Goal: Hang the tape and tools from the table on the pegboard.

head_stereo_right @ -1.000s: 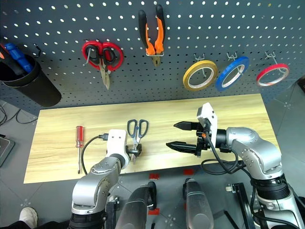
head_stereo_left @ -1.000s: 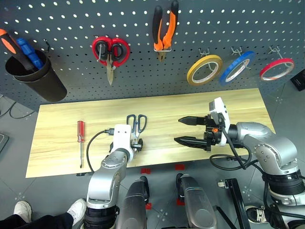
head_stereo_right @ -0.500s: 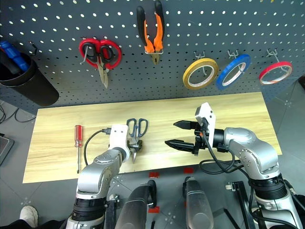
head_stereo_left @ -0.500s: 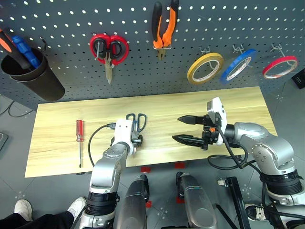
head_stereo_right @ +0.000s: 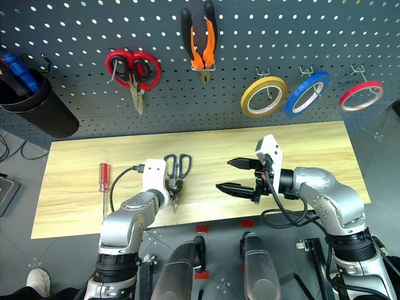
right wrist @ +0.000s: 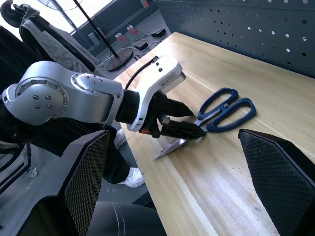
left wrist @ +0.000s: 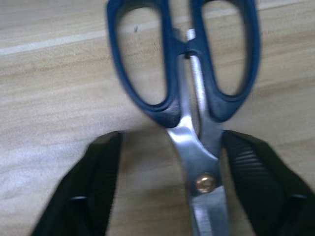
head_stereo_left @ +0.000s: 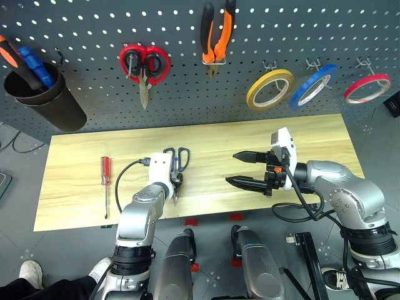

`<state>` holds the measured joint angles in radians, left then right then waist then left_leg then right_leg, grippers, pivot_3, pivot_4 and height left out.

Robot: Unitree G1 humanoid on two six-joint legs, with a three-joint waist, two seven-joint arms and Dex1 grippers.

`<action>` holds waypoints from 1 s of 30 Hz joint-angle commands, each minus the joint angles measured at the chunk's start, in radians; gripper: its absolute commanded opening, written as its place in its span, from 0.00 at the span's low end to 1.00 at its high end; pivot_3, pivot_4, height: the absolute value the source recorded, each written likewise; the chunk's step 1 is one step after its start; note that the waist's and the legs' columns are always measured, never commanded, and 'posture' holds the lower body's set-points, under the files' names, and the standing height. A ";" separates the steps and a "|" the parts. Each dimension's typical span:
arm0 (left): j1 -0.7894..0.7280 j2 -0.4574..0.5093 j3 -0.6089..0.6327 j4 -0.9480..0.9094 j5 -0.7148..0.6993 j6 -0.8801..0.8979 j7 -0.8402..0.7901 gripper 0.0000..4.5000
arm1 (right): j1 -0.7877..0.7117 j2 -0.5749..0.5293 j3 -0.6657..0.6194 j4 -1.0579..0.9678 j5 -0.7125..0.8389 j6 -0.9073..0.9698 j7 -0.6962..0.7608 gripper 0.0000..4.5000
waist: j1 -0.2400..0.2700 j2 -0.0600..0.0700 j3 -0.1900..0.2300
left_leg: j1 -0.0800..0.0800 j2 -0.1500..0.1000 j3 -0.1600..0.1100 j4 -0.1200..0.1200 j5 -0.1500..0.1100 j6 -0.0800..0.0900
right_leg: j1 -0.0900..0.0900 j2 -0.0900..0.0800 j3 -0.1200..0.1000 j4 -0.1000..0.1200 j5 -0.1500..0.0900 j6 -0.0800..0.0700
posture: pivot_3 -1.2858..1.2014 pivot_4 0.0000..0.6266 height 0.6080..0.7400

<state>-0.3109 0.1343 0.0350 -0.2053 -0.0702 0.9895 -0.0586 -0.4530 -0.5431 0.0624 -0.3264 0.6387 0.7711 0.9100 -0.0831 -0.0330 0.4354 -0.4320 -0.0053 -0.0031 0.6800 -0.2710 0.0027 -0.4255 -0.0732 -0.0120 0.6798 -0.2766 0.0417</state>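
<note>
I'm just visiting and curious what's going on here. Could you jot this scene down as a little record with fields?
On table: dark-blue-handled scissors, red-handled screwdriver
On pegboard: red-handled scissors, pliers, yellow roll, blue roll, red tape
Black cup: holds two screwdrivers
Left gripper: fingers either side of the scissors' blades, not yet clamped
Right gripper: open, holding nothing, above the table

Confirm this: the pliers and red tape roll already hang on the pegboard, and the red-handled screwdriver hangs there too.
Wrong on the screwdriver. The left eye view shows the red-handled screwdriver lying on the table. The pliers and red tape roll do hang on the pegboard.
</note>
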 commanded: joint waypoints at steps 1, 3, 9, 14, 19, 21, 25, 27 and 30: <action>0.021 0.002 -0.006 0.030 -0.015 0.003 -0.025 0.41 | -0.005 0.004 -0.002 -0.012 0.005 -0.019 -0.001 1.00 | 0.000 0.000 0.000 | 0.000 0.000 0.000 0.000 0.000 0.000 | 0.000 0.000 0.000 0.000 0.000 0.000 | 0.45 0.77 1.00; 0.025 0.006 -0.003 0.029 -0.017 0.002 -0.031 0.28 | -0.004 0.001 -0.004 -0.015 0.005 -0.018 -0.002 1.00 | 0.000 0.000 0.000 | 0.000 0.000 0.000 0.000 0.000 0.000 | 0.000 0.000 0.000 0.000 0.000 0.000 | 0.45 0.77 1.00; 0.032 0.012 0.005 0.023 -0.022 0.006 -0.037 0.15 | -0.004 0.001 -0.004 -0.011 0.004 -0.022 -0.001 1.00 | 0.000 0.000 0.000 | 0.000 0.000 0.000 0.000 0.000 0.000 | 0.000 0.000 0.000 0.000 0.000 0.000 | 0.45 0.76 1.00; 0.049 0.025 0.008 -0.003 -0.020 0.019 -0.039 0.15 | -0.009 0.006 0.000 0.002 0.000 -0.036 0.004 1.00 | 0.000 0.000 0.000 | 0.000 0.000 0.000 0.000 0.000 0.000 | 0.000 0.000 0.000 0.000 0.000 0.000 | 0.45 0.74 1.00; 0.103 0.062 -0.014 -0.107 -0.024 0.035 -0.064 0.15 | -0.019 0.012 0.001 0.025 -0.007 -0.062 0.011 1.00 | -0.002 0.000 0.000 | 0.000 0.000 0.000 -0.001 0.000 -0.001 | 0.000 0.000 0.000 -0.001 0.000 0.000 | 0.45 0.71 1.00; 0.141 0.090 -0.035 -0.178 -0.020 0.034 -0.077 0.15 | -0.020 0.014 -0.005 0.031 -0.005 -0.072 0.013 1.00 | -0.002 0.000 0.000 | 0.000 0.000 0.000 -0.001 0.001 -0.001 | 0.000 0.000 0.000 0.000 0.000 0.000 | 0.45 0.69 1.00; 0.251 0.160 -0.072 -0.373 -0.008 0.013 -0.096 0.15 | -0.024 0.025 -0.033 0.035 0.015 -0.083 0.010 1.00 | -0.001 0.000 -0.001 | 0.000 0.001 -0.001 -0.002 0.002 -0.004 | -0.001 0.000 0.000 -0.001 0.000 0.000 | 0.45 0.64 1.00; 0.286 0.190 -0.084 -0.446 -0.003 0.006 -0.101 0.15 | -0.028 0.033 -0.048 0.036 0.027 -0.084 0.002 1.00 | 0.001 0.000 -0.002 | -0.001 0.000 -0.001 -0.002 0.002 -0.005 | 0.000 0.000 0.000 -0.002 0.000 0.000 | 0.46 0.60 1.00; 0.317 0.238 -0.104 -0.547 0.023 -0.039 -0.101 0.15 | -0.049 0.064 -0.095 0.033 0.063 -0.074 -0.042 1.00 | 0.005 0.000 -0.004 | -0.001 0.000 -0.003 -0.002 0.004 -0.008 | 0.000 -0.001 -0.001 -0.001 0.000 0.000 | 0.46 0.57 1.00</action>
<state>-0.0085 0.3546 -0.0558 -0.6511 -0.0691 0.9930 -0.1573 -0.4915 -0.4883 0.0189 -0.2663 0.6555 0.7046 0.8915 -0.0782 -0.0330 0.4312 -0.4331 -0.0054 -0.0067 0.6785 -0.2663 -0.0057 -0.4256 -0.0738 -0.0133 0.6787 -0.2765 0.0417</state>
